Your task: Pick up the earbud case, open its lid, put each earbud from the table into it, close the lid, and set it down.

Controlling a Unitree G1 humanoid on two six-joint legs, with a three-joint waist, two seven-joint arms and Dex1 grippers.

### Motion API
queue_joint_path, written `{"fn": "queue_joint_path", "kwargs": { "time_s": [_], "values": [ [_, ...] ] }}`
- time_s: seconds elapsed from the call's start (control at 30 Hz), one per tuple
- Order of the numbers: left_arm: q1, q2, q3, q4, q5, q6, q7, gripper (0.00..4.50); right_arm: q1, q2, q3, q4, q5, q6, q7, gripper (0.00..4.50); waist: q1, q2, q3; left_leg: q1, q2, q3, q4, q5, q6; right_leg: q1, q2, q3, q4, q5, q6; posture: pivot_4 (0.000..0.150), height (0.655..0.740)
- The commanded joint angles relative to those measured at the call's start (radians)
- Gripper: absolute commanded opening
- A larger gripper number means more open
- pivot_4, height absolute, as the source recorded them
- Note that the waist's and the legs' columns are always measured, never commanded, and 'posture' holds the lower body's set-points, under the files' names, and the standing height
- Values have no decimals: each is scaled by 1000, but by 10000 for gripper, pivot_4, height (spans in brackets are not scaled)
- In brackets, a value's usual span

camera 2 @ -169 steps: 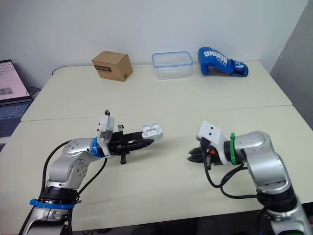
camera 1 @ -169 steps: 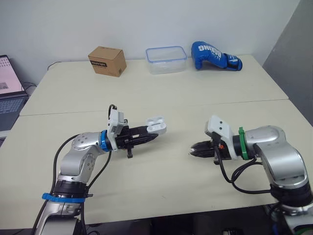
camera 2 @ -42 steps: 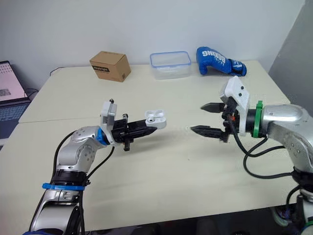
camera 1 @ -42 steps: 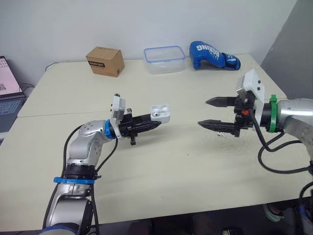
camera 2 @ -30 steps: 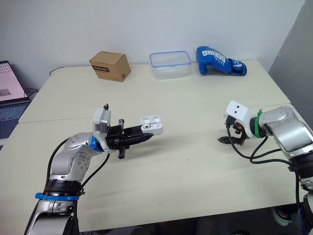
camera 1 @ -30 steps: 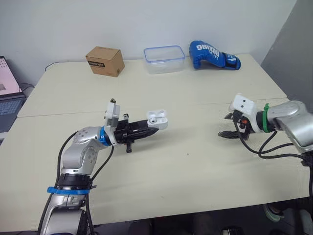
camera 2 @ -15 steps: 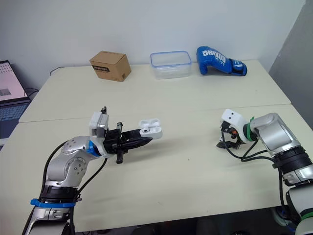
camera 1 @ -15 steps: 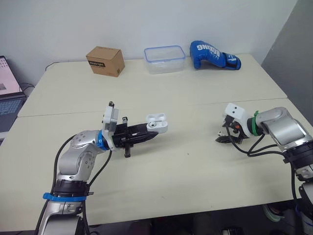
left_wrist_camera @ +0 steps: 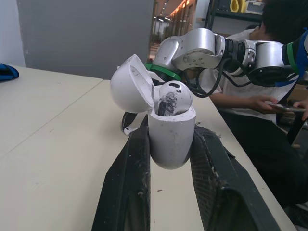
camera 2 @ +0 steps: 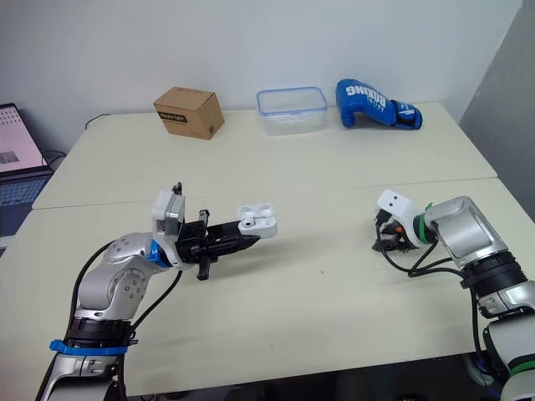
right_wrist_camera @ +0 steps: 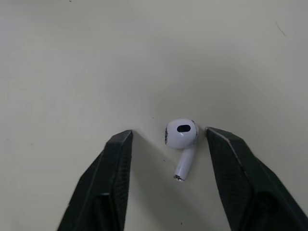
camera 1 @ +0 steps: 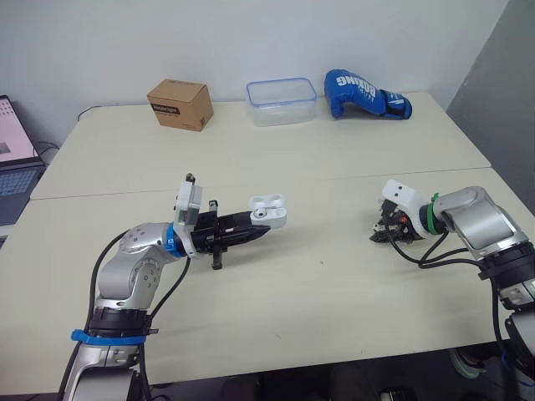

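My left gripper (camera 1: 261, 231) is shut on the white earbud case (camera 1: 268, 211), held above the table's middle left. The case's lid (left_wrist_camera: 131, 83) stands open and one earbud (left_wrist_camera: 171, 97) sits inside the case body (left_wrist_camera: 171, 137). A second white earbud (right_wrist_camera: 182, 139) lies on the table between the open fingers of my right gripper (right_wrist_camera: 168, 134), close to one fingertip (right_wrist_camera: 219, 137). That gripper (camera 1: 384, 235) hangs low over the table at the right, tips pointing down.
Along the far edge of the cream table (camera 1: 318, 309) stand a cardboard box (camera 1: 180, 104), a clear plastic container (camera 1: 282, 101) and a blue boxing glove (camera 1: 365, 93). A laptop (camera 1: 15, 150) sits at the far left. A person (left_wrist_camera: 269, 91) sits beyond the right arm.
My right gripper swung from in front of the case down to the table at the right, over the loose earbud. The left gripper keeps the open case, raised slightly.
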Motion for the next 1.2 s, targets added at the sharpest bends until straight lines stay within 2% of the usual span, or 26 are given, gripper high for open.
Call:
{"fn": "queue_joint_path", "kwargs": {
  "time_s": [0.03,0.23,0.37,0.47,0.5,0.7,1.0,1.2],
  "values": [
    [-3,4,6,-35,-22,-3,0,8117,-2,-9,-15,-2,-17,6,7,25735,0,0,0,0,0,0,0,0,0,0,0,0,0,0,0,1500,7307],
    [-7,1,5,-34,-21,0,1,8117,1,-9,-13,0,-26,5,7,25735,0,0,0,0,0,0,0,0,0,0,0,0,0,0,0,1500,7307],
    [-7,1,4,-35,-21,1,2,8117,-3,-5,-12,6,-35,-1,-1,16933,0,0,0,0,0,0,0,0,0,0,0,0,0,0,0,1500,7307],
    [-6,1,3,-36,-20,1,3,8117,-5,-5,-9,12,-42,-4,1,5595,0,0,0,0,0,0,0,0,0,0,0,0,0,0,0,1500,7307],
    [-7,0,3,-36,-20,1,3,8117,-7,-5,-7,14,-45,-5,3,3601,0,0,0,0,0,0,0,0,0,0,0,0,0,0,0,1500,7307],
    [-6,-1,0,-34,-18,-1,2,8117,-6,-51,21,-10,-76,-129,92,3695,0,0,0,0,0,0,0,0,0,0,0,0,0,0,0,1500,7307],
    [-24,-2,-6,-13,-12,-10,-10,8117,0,-182,109,-178,-123,-384,412,3695,0,0,0,0,0,0,0,0,0,0,0,0,0,0,0,1500,7307],
    [-32,-8,-11,-11,-10,-14,-6,8117,-1,-163,154,-188,-193,-460,460,3695,0,0,0,0,0,0,0,0,0,0,0,0,0,0,0,1500,7307]
  ]
}}
